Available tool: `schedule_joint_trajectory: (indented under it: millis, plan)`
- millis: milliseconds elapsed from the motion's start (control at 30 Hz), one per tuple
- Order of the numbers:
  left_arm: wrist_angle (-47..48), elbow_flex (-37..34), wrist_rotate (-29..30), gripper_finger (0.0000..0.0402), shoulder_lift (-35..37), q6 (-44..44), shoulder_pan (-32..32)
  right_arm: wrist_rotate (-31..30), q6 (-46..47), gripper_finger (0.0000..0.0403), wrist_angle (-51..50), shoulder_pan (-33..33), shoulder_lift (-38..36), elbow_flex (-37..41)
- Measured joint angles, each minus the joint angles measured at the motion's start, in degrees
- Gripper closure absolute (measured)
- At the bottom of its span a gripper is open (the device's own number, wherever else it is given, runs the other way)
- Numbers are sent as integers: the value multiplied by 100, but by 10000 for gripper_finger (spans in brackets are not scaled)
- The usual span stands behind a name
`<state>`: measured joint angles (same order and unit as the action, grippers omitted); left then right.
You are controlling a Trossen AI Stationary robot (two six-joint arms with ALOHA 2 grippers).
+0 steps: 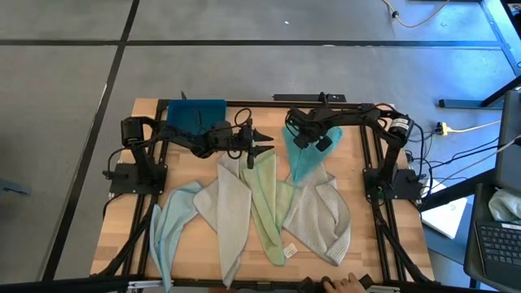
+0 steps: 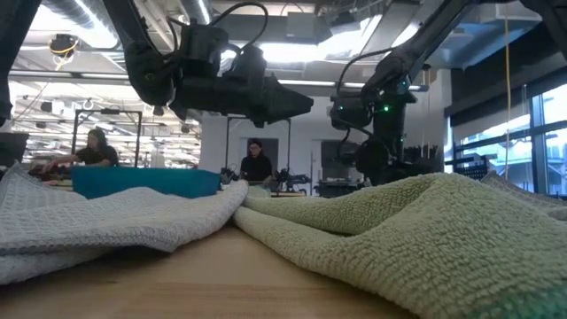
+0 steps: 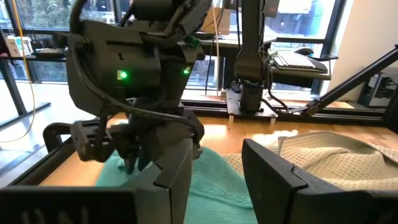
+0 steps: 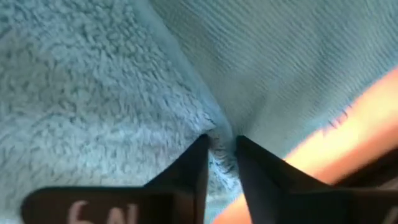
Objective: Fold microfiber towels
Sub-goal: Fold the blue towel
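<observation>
Right now I have the right claw [image 4: 221, 149] pressed down into the teal towel [image 1: 303, 159] at the far middle of the table [image 1: 383, 244]. Through the right wrist camera its two fingers [image 4: 186, 168] stand close together with a small fold of the teal cloth pinched in the narrow gap between them, so I read it as clamped on that towel. From above, the teal towel runs from the claw toward the near edge and lies partly on a light grey towel [image 1: 321, 216] at the right.

The left claw [image 1: 264, 145] hangs in the air over the far middle of the table, just beside the right one, pointing toward it. Its fingers [image 3: 273, 180] are apart with nothing between them.

The other cloths fan out across the near half of the table: a pale blue towel [image 1: 169, 232] at the left, a second light grey towel [image 1: 228, 212] next to it, then a pale green towel [image 1: 267, 207] between the two grey ones, its edges overlapping its neighbours. In the low camera the pale green towel fills the foreground on the right and a grey one lies at the left.

A dark blue tray [image 1: 195, 114] sits at the far left of the table, behind the left arm.

Two people [image 2: 257, 164] show in the room beyond the table.
</observation>
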<state>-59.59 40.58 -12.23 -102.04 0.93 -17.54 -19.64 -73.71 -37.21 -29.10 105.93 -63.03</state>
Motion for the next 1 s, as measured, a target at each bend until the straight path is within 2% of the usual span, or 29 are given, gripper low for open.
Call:
schedule_joint_trajectory:
  millis: [167, 333, 533, 667, 833, 933, 1000]
  plan:
    - [3, 0, 2, 269, 0, 2, 0, -62, 587, 391, -847, 2, -88, -507]
    - [45, 0, 0, 269, 0, 6, 0, 39, 1656, 392, -2027, 1, -100, -1157]
    - [66, 0, -2, 269, 2, 49, 33, 856, 2582, 398, -3166, 44, -102, -1492]
    - [63, 0, 4, 269, 2, 46, 68, 932, 2713, 398, -3075, 130, -103, -1492]
    - [61, 0, 12, 269, 2, 48, 66, 914, 2381, 395, -2359, 151, -103, -1492]
    - [62, 0, 54, 269, 2, 49, 66, 661, 2374, 394, -1639, 149, -103, -1494]
    - [69, 0, 56, 269, 2, 48, 66, 1139, 2380, 394, -1794, 143, -103, -1502]
